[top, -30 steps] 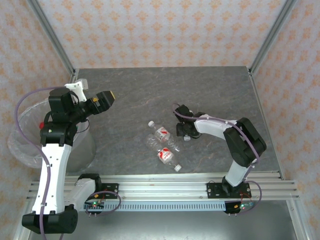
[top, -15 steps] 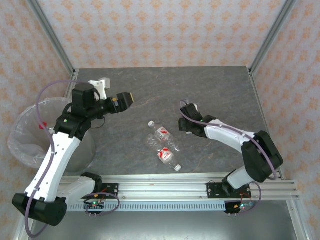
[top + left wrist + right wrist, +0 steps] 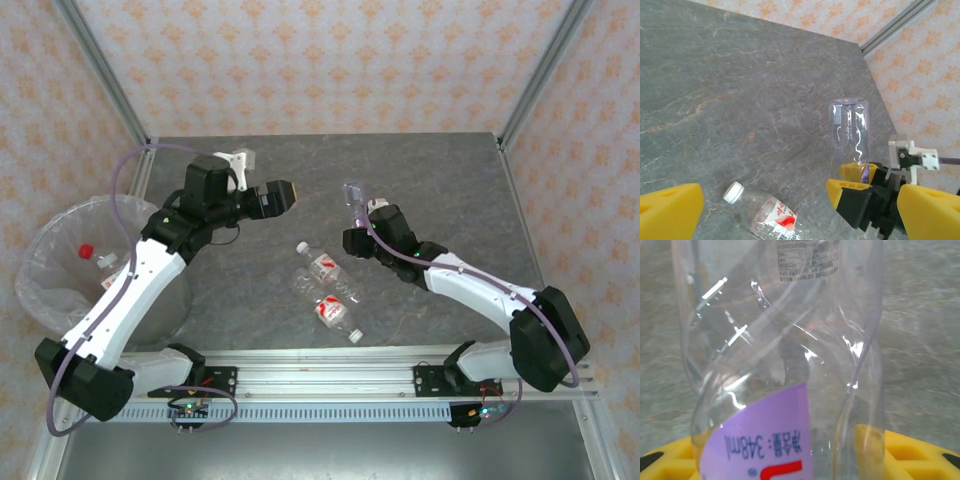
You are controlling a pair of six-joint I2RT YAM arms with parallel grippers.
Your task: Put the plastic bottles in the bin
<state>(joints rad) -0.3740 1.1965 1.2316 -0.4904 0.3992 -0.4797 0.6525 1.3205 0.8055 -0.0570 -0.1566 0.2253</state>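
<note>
My right gripper [image 3: 358, 232] is shut on a clear plastic bottle with a purple label [image 3: 353, 196], held tilted above the table. In the right wrist view that bottle [image 3: 785, 355] is between my yellow fingers [image 3: 900, 452]. The left wrist view shows it too, as a held bottle [image 3: 849, 127] in the right gripper [image 3: 856, 180]. My left gripper [image 3: 281, 195] hovers open and empty over the table's middle [image 3: 800, 200]. Two clear bottles with red-white labels lie on the table, one nearer the middle [image 3: 324, 267] [image 3: 762, 214], one nearer the front [image 3: 334, 313]. The bin [image 3: 45, 262] stands at the left.
Inside the bin lies a red-capped bottle [image 3: 87, 250]. The grey stone-pattern table [image 3: 440, 170] is bounded by metal frame posts and patterned walls. A rail [image 3: 330, 360] runs along the near edge.
The left arm has swung from over the bin to the right, out over the table. The right gripper has risen off the table with the purple-label bottle.
</note>
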